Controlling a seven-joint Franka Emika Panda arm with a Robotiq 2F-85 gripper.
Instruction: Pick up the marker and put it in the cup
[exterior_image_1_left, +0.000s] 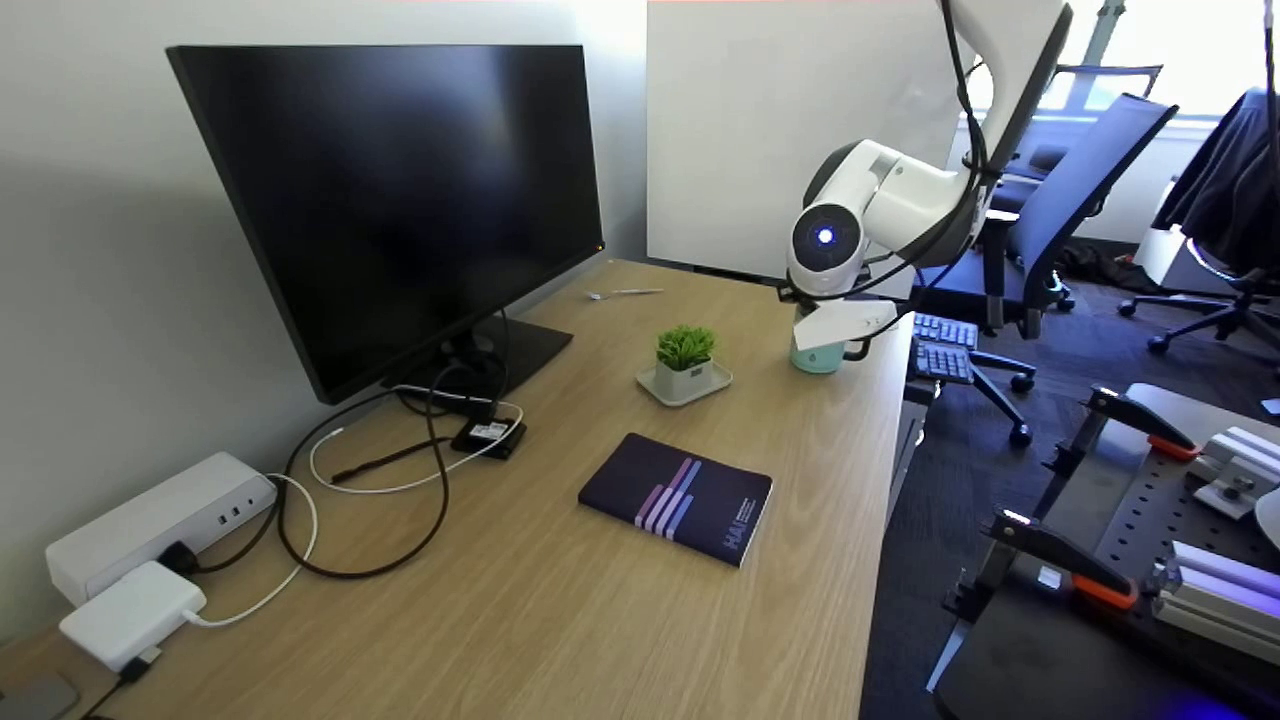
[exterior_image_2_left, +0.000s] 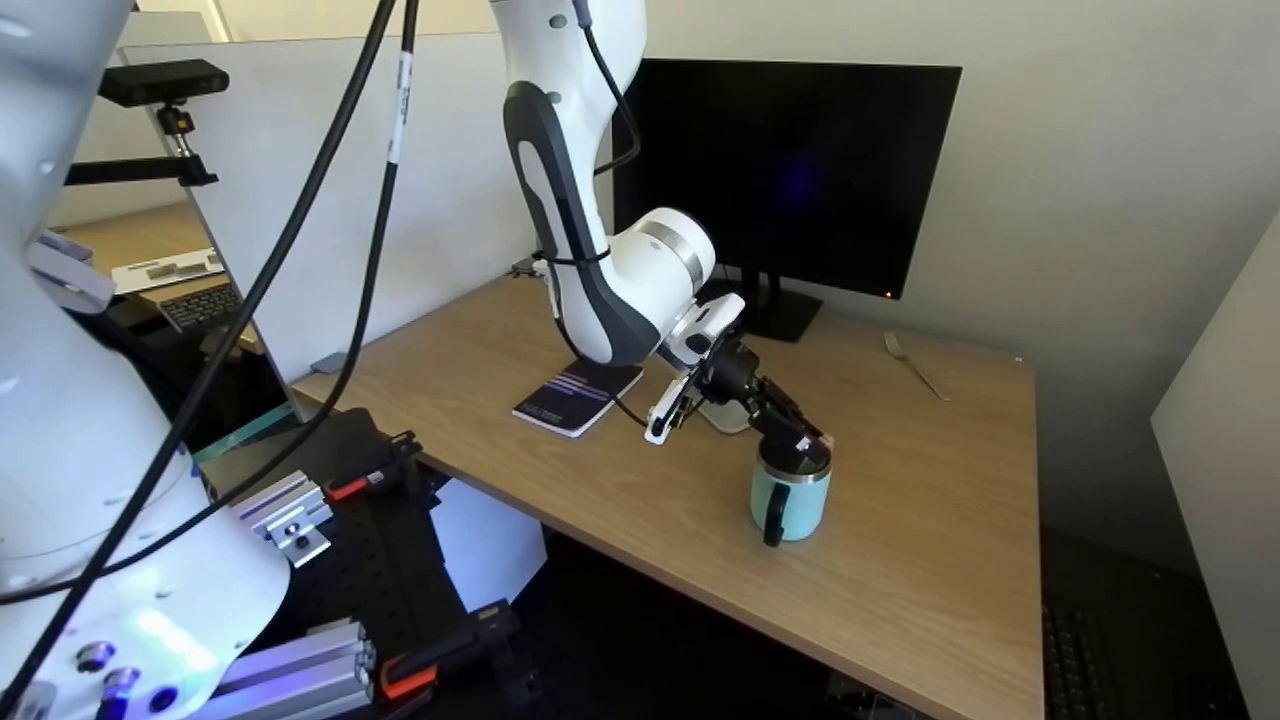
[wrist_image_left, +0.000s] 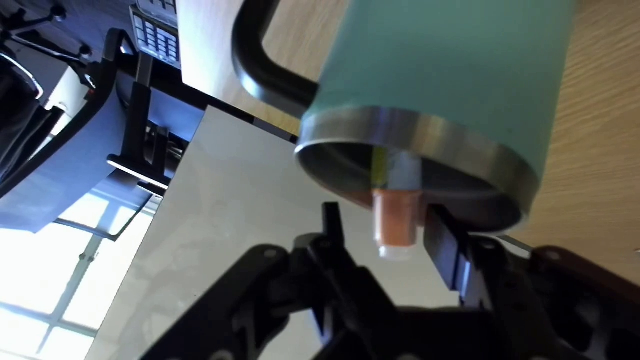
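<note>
A teal cup with a steel rim and black handle stands upright on the desk; it shows in both exterior views (exterior_image_1_left: 818, 359) (exterior_image_2_left: 803, 508) and fills the top of the wrist view (wrist_image_left: 450, 65). The marker (wrist_image_left: 397, 217) stands in the cup's mouth with its orange end sticking out past the rim; its lower part is hidden inside. A bit of orange shows at the fingertips in an exterior view (exterior_image_2_left: 826, 441). My gripper (wrist_image_left: 384, 225) is open at the cup's mouth, (exterior_image_2_left: 798, 442) tilted down to it. Its fingers stand either side of the marker, with visible gaps.
A small potted plant (exterior_image_1_left: 685, 350) on a pale dish (exterior_image_1_left: 665, 397) stands near the cup. A dark notebook (exterior_image_1_left: 680, 495), a fork (exterior_image_2_left: 912, 364), a monitor (exterior_image_1_left: 400, 200) and cables (exterior_image_1_left: 440, 490) are also on the desk. The desk's edge (exterior_image_2_left: 640, 590) runs close to the cup.
</note>
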